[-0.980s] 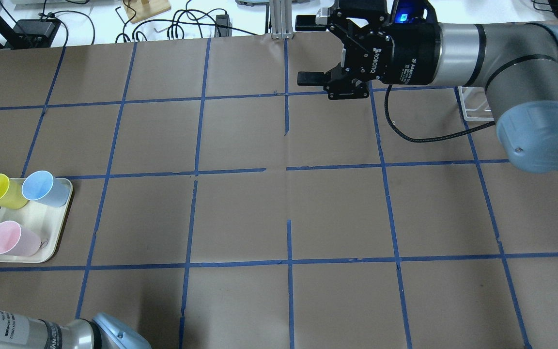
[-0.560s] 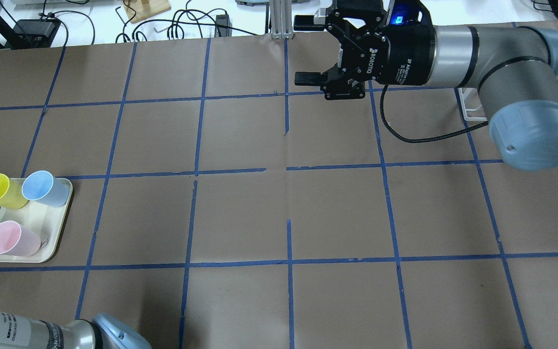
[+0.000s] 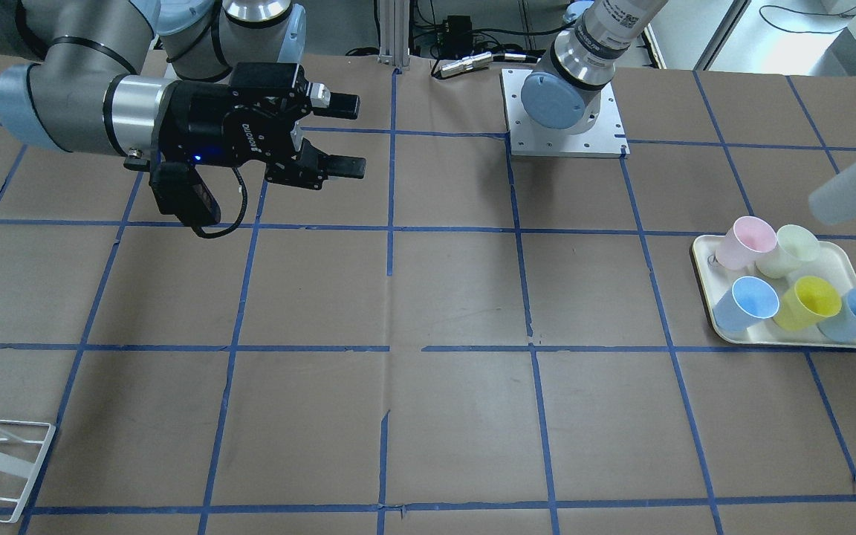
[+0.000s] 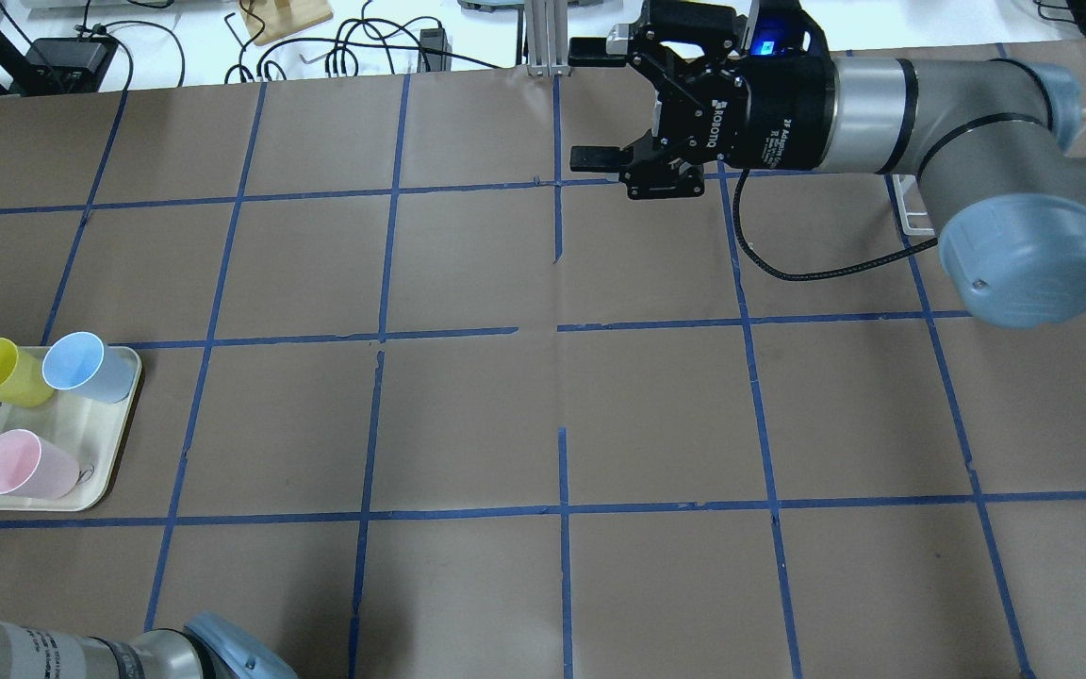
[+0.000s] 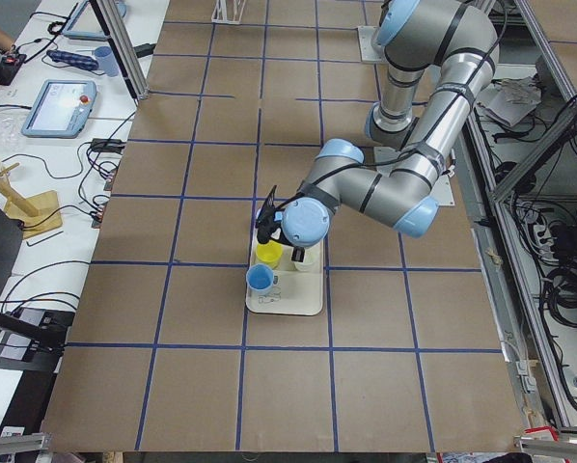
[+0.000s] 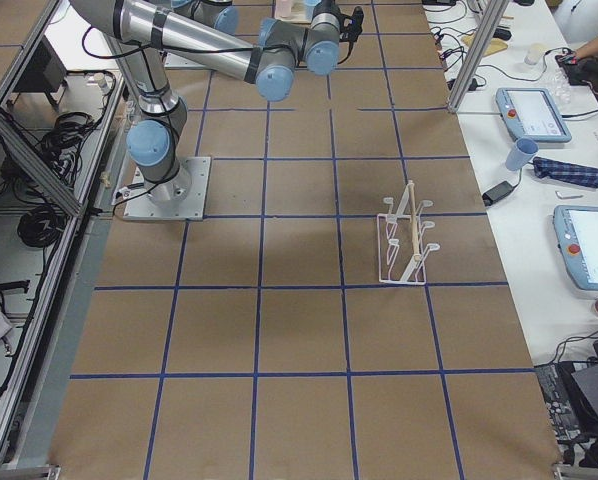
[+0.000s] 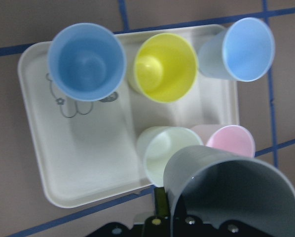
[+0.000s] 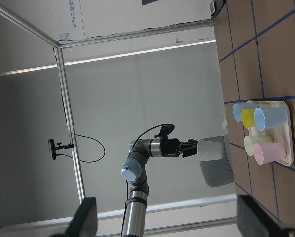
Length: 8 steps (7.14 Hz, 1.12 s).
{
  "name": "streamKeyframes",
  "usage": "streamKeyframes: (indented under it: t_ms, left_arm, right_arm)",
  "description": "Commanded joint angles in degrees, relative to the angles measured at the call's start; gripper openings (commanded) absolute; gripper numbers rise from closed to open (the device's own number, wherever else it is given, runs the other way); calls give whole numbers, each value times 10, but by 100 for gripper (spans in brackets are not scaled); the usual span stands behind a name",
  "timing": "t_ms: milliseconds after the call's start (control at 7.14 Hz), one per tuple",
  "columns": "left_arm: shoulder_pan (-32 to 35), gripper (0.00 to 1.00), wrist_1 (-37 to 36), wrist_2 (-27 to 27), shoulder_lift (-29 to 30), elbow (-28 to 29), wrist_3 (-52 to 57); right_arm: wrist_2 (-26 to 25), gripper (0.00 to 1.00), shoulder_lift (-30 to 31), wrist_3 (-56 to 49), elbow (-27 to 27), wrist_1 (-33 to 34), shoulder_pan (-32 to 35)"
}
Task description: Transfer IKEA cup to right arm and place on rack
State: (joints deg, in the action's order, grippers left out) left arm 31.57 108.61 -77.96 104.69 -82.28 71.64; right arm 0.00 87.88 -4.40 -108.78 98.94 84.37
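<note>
A: What shows from across the counter (image 3: 435, 290)?

B: The right arm (image 3: 64, 100) reaches in level from the view's left; its jaws are spread wide and hold nothing. At the far right edge the left jaws pinch the rim of the IKEA cup (image 3: 840, 197); it hangs tilted in the air just beyond the tray (image 3: 701, 260) of coloured cups (image 3: 814, 297). The rack (image 3: 4, 453) sits in the bottom left corner, well apart from both arms.

A: And overhead, has anything moved?

B: A little. Over the last second the right arm (image 4: 929, 104) has crept toward the centre line, jaws as wide as before; the left arm (image 4: 53, 651) has slid lower at the bottom edge; the cup is out of frame here.

A: The side views?

B: From the left end, the near arm bends over the tray and I cannot pick out the cup; from the right end, the rack stands alone with nothing on it.

A: The wrist cameras?

B: The left one looks past the grey cup's open mouth, gripped at its rim, down to the tray; the right one sees the cup far off, held up in the air.

A: So what does that mean for the task?

B: The pick-up looks done; the arms appear to be closing for the hand-over; the transfer and the racking are not yet done.
</note>
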Motion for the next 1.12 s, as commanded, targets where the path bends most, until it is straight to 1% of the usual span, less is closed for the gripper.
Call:
streamKeyframes:
  t_ms: [0,140,280,420,560,700,840,980]
  left_arm:
    - [63,0,169,97,-54,-5,-32]
    - [109,0,254,142,-76,1,-67]
    - [151,0,298,199,-97,-7,-77]
    - [188,0,331,226,-107,-10,-74]
    - [211,0,375,260,-102,-20,-66]
    - [229,0,382,331,-102,-47,-48]
    - [249,0,383,382,-100,-80,-35]
    - [292,0,383,482,-109,-114,-24]
  right_arm:
    - [27,100,-17,0,1,0,-1]
    - [42,100,-14,3,1,0,0]
    - [40,100,-13,3,1,-1,0]
    - [36,100,-16,3,1,0,8]
    - [38,100,-17,4,1,0,25]
    - [42,100,-17,9,1,-1,33]
    - [40,100,-17,12,1,-1,36]
    - [43,100,-17,12,0,-2,36]
